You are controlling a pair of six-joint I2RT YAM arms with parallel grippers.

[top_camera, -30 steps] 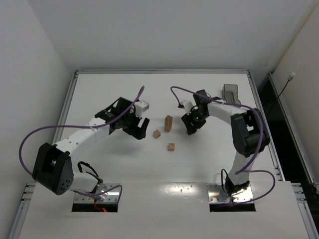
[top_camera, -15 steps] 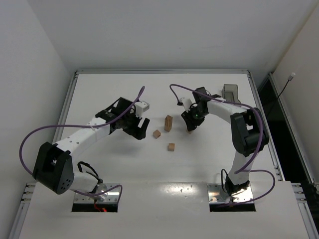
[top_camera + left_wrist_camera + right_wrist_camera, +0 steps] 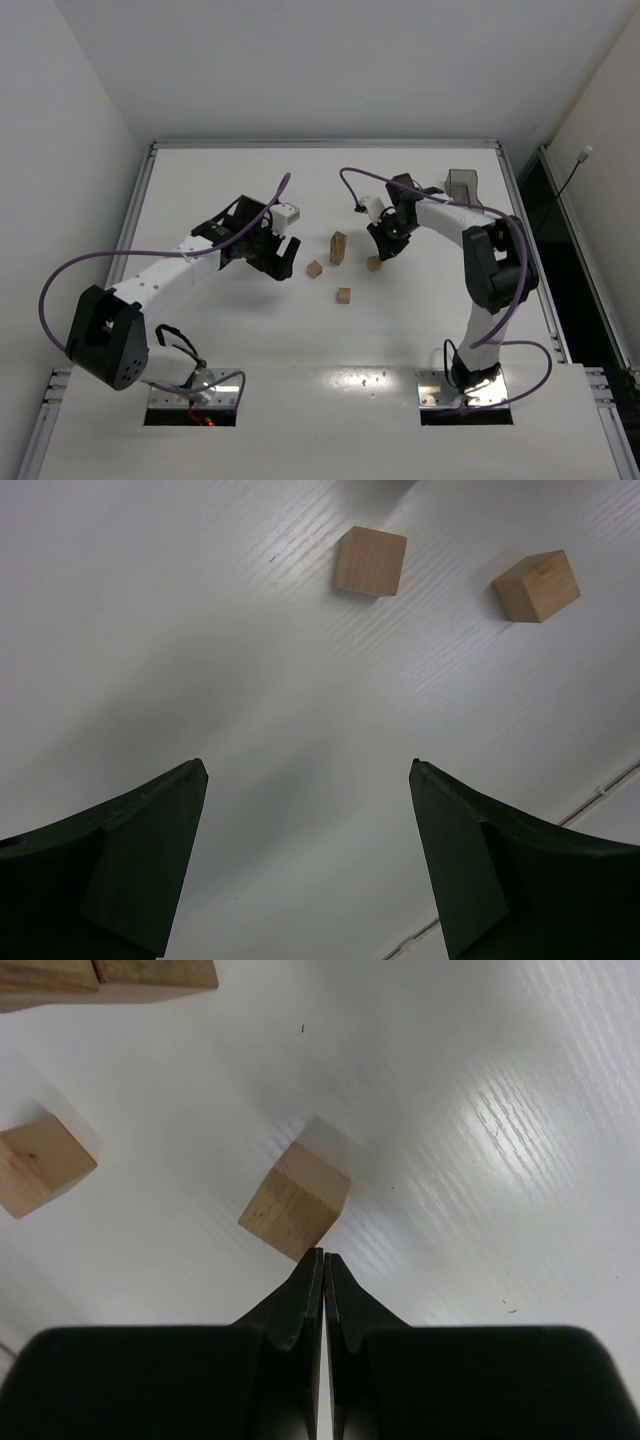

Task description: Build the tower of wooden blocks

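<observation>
tower point(image 3: 338, 247) stands short at mid table point(image 3: 200, 180), between the arms. right gripper point(image 3: 323, 1260) just clenched on nothing; wood block point(image 3: 295, 1200) lies loose right at its tips. judged a missed grab, retry needed. a second ago those jaws were apart. left gripper point(image 3: 305, 770) gaping, unmoved.

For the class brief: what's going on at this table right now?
Two robot arms are building a tower from wood blocks. A small tower stands on the table, with three loose cubes near it. The right gripper has its jaws shut on nothing; one cube lies right at their tips. The left gripper hangs open above the table, holding nothing.
</observation>
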